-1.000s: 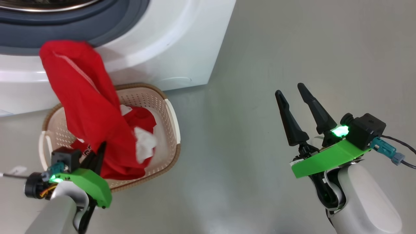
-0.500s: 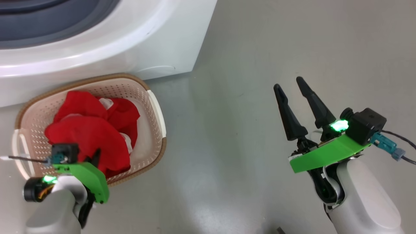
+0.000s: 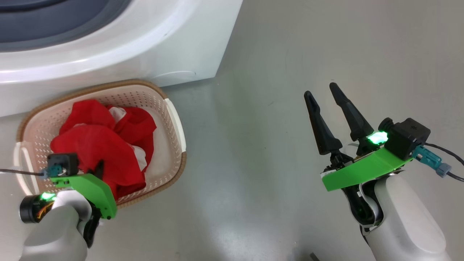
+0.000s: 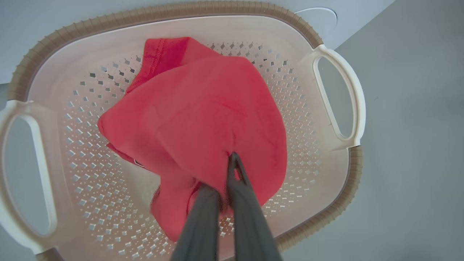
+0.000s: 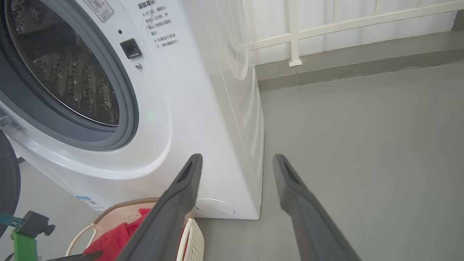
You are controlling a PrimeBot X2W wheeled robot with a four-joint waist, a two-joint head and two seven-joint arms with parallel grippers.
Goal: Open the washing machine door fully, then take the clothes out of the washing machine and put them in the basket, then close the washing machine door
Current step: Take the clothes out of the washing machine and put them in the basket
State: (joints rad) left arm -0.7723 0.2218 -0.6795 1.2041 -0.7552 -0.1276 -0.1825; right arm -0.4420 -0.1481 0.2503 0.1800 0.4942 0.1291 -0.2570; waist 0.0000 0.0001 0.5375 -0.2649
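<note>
Mid step two, by the look of it. At 8 o'clock in head view: small cream-white perforated plastic basket with brown woven-look rim (image 3: 119,84), set on grey floor (image 3: 272,54) just in front of big white front-loading washing machine (image 3: 145,47). Heaped inside: bright red and white soft clothes (image 3: 98,145).

Clamped on a fold of the top red garment: left gripper (image 4: 223,177), reaching down into the basket from 6 o'clock of left wrist view, w/ cloth bunched at the tips and draped across the basket's middle. Spread wide and empty at 4 o'clock of head view: right gripper (image 3: 321,92), well apart from the basket, over bare floor.

Done so far, prob.:
- Door opened. In right wrist view, grey rubber gasket (image 5: 125,105) and perforated steel drum (image 5: 69,69) are uncovered at 10 o'clock. Dark curved sliver at the 9 o'clock edge looks like the large round black-rimmed washing machine door (image 5: 6,181) swung aside. Can't tell whether fully open.
- At least a couple of garments in the basket.

Left to do:
- Let go of the red garment and pull the left arm clear.
- Check the drum. Nothing red or white in the visible part, but lower portion out of frame, so can't call it empty.
- Shut the door — not yet begun.
</note>
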